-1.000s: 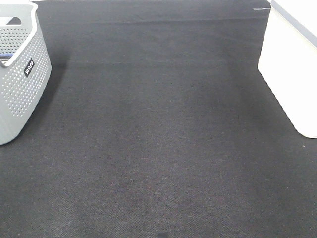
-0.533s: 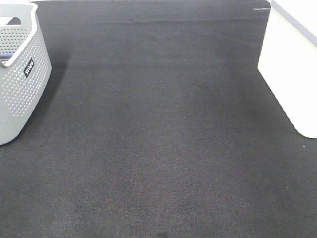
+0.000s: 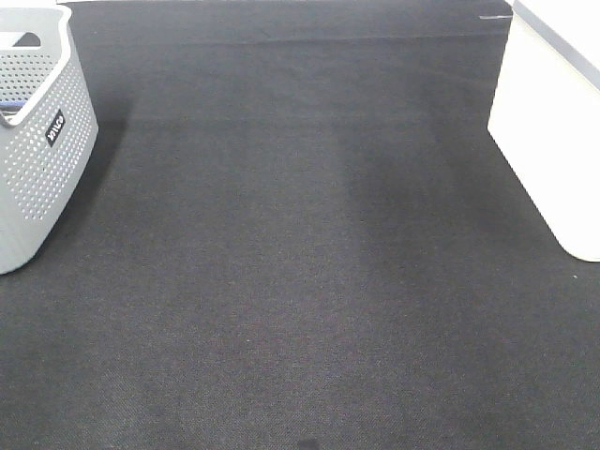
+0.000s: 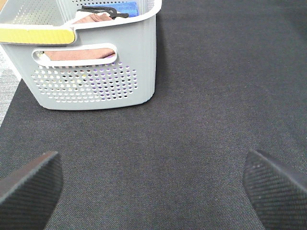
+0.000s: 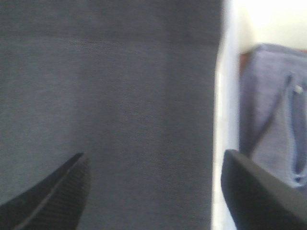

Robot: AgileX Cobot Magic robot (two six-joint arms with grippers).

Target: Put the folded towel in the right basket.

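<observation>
Dark, woven-textured worktop [image 3: 300,281] fills the high view. Left basket [image 3: 37,178] stands at the far left: grey plastic, with walls pierced by rows of small holes. A black tag [image 3: 55,127] is fixed on the wall facing the middle. Its white lettering runs sideways and is too small to read with certainty. No other writing is visible.

Right basket [image 3: 553,141] stands at the far right edge, with a plain white wall and no markings. The two baskets are well apart.

Left pincer [image 4: 152,184] is released. Its ribbed black fingers [image 4: 29,189] are spread wide over bare worktop with nothing between them, near the left basket but not touching it. From this wrist view the basket shows a yellow strip [image 4: 36,35] along its rim. A pinkish-brown cloth [image 4: 81,53] is visible through the handle slot. A black item [image 4: 100,9] and a blue item [image 4: 127,7] lie on top of the contents.

Right pincer [image 5: 156,191] is also released and empty, hanging over the worktop just beside the right basket's white wall. The picture is blurred. Past that wall lies a blue-grey cloth — taken to be the folded towel [image 5: 266,110] — inside the right basket, clear of the pincer.
</observation>
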